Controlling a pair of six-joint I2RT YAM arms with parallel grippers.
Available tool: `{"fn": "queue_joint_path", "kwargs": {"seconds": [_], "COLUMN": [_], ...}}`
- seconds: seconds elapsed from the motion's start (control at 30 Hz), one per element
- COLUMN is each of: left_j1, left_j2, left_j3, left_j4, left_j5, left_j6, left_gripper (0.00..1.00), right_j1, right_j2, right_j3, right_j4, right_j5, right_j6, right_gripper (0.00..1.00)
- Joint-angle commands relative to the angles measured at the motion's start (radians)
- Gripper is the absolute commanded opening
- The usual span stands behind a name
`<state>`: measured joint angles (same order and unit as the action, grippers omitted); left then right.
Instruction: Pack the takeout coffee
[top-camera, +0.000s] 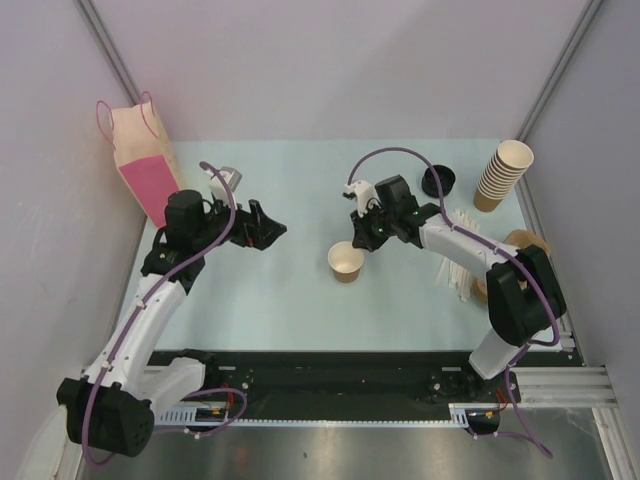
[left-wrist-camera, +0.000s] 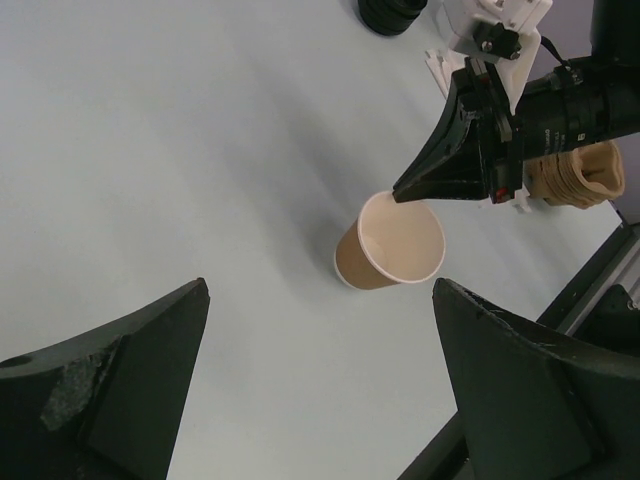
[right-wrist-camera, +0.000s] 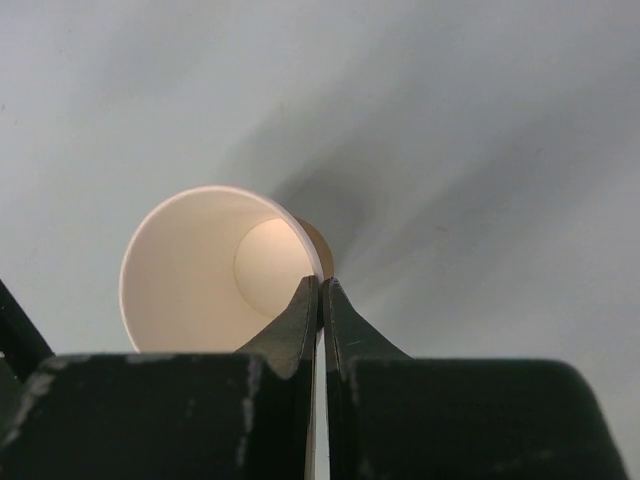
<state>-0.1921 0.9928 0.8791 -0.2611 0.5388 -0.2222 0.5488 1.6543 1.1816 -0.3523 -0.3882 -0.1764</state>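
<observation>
My bench: one pale mint table (top-camera: 300, 300). Around me: plain lilac-grey walls (top-camera: 330, 60), two metal corner posts (top-camera: 110, 48), soft light.

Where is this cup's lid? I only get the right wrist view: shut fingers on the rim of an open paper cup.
Observer: The black lid lies farther back on the table, apart from the cup that the right gripper pinches.
Operator: Is the left arm helping?
Observer: No. The left gripper is open, aimed at the cup from a distance, holding nothing.
Operator: Any bag to pack into?
Observer: A paper bag with pink handles stands at the table's far left corner.
</observation>
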Motion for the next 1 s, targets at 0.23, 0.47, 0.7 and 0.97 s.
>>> {"fn": "queue_joint_path", "kwargs": {"seconds": [0.23,0.47,0.7,0.97], "left_j1": [0.006,0.005,0.005,0.006], "left_j2": [0.009,0.003,0.007,0.009], "left_j3": [0.015,0.011,0.014,0.027], "left_j4": [0.052,0.065,0.065,0.049], "left_j5": [0.015,0.018,0.03,0.038], "left_j6": [0.004,0.003,0.003,0.012], "left_gripper": [1.0,0.99,1.0,0.99], "right_j1": [-0.007,-0.007,-0.013,-0.053], "right_j2": [-0.05,-0.041,-0.039,-0.099], "right_j3": [-0.023,-0.028,-0.03,-0.008], "right_j4": [0.095,0.095,0.09,0.056], "right_j5": [-0.02,-0.012,-0.018,-0.015], "right_j6": [-0.043,-0.058,-0.054,-0.043], "right_gripper": [0.0,0.02,0.23,0.46]}}
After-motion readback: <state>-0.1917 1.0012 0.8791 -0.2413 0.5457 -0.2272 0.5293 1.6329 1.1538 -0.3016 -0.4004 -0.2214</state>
